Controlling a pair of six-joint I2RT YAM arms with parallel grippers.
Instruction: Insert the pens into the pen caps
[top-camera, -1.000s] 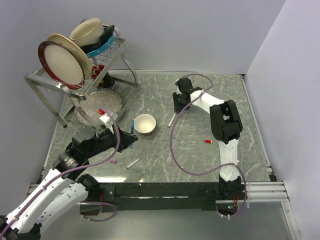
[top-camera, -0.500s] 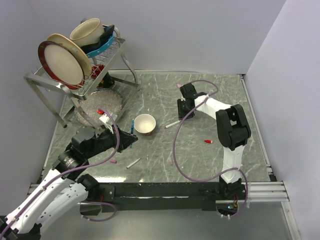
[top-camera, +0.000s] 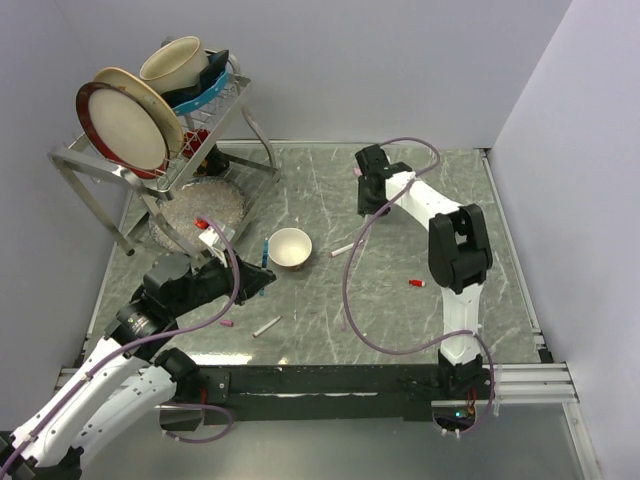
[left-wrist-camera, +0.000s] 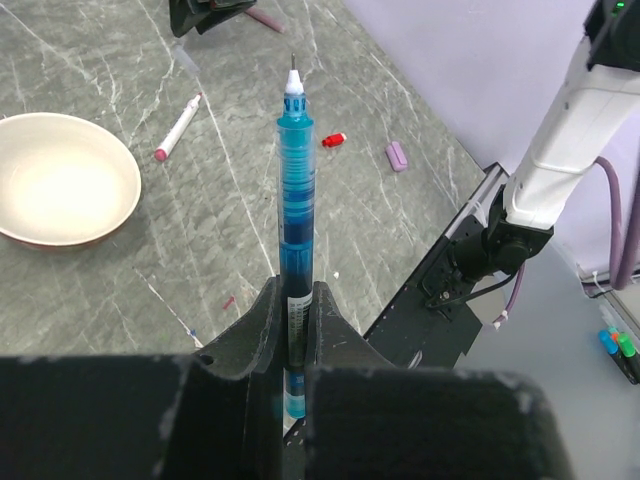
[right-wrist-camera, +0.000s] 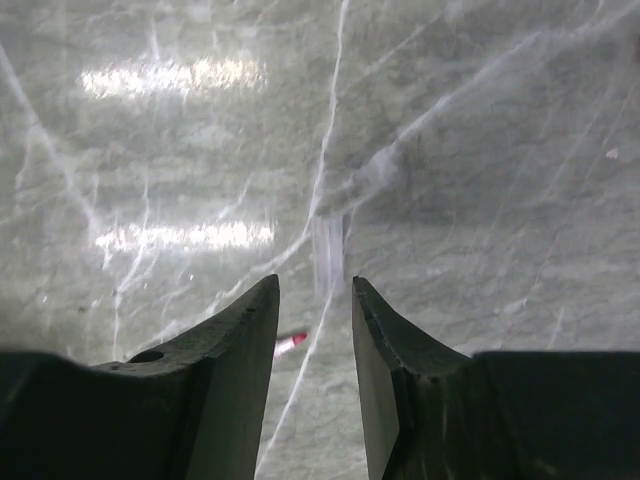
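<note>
My left gripper (left-wrist-camera: 292, 290) is shut on a blue pen (left-wrist-camera: 295, 180), which sticks out with its bare tip forward; both show in the top view near the bowl, the gripper (top-camera: 245, 278) and the pen (top-camera: 263, 270). My right gripper (right-wrist-camera: 313, 290) is open and empty, low over the table at the back (top-camera: 368, 206). A white pen with a pink tip (top-camera: 343, 248) lies between it and the bowl, also seen in the left wrist view (left-wrist-camera: 178, 127). A red cap (top-camera: 416, 284) and a lilac cap (left-wrist-camera: 397, 155) lie on the table. Another white pen (top-camera: 267, 326) and a pink cap (top-camera: 228, 324) lie near the front.
A small cream bowl (top-camera: 290, 248) stands mid-table. A dish rack (top-camera: 160, 120) with plates and a cup stands at the back left, over a glassy plate (top-camera: 200, 205) with a small red piece. A small pink piece (top-camera: 357, 172) lies by the right gripper. Purple cables loop over the table.
My right gripper has drawn back toward the far edge, leaving the pink-tipped white pen lying on the table. The left arm with the blue pen has not moved.
</note>
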